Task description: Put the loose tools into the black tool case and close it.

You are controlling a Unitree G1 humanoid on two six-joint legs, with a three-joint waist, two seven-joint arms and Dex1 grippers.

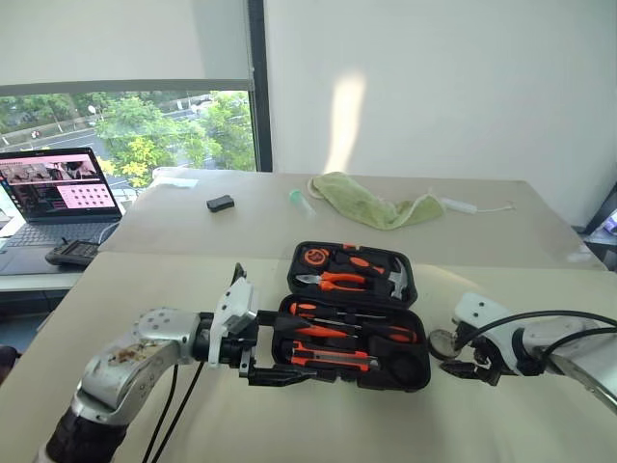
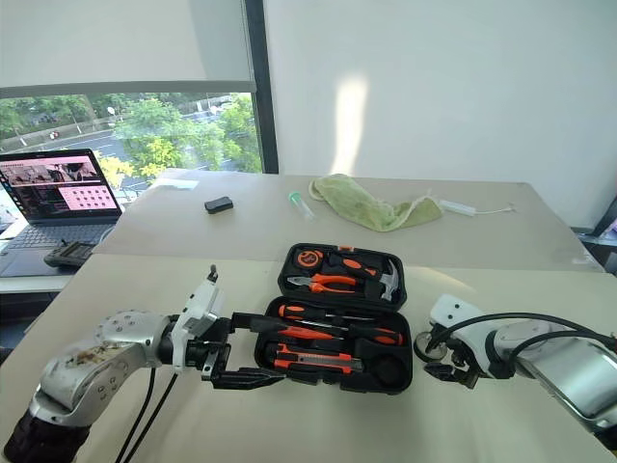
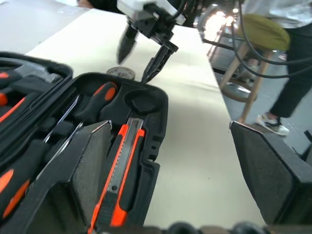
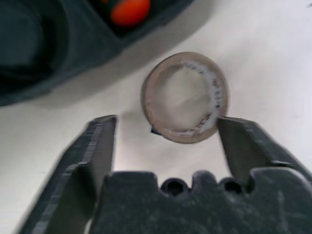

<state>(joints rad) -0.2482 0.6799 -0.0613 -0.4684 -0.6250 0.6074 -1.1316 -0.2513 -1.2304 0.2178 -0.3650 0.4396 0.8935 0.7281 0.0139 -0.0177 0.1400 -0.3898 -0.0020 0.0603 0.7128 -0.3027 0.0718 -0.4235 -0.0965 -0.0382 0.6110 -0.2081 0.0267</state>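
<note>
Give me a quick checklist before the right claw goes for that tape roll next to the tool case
1. Tape roll lies flat on the table, beside the tool case: ok.
2. Right claw open, one finger on each side of the roll: ok.
3. Round slot in the case free for the roll: ok.
4. Left claw open, holding nothing: ok.
5. Knife and screwdrivers seated in their slots: ok.
6. Lid free to shut once the roll is in: cannot tell.

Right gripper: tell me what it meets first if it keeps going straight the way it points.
Probably the tape roll, lying on the table beside the tool case. The right gripper has its fingers open on either side of it.
</note>
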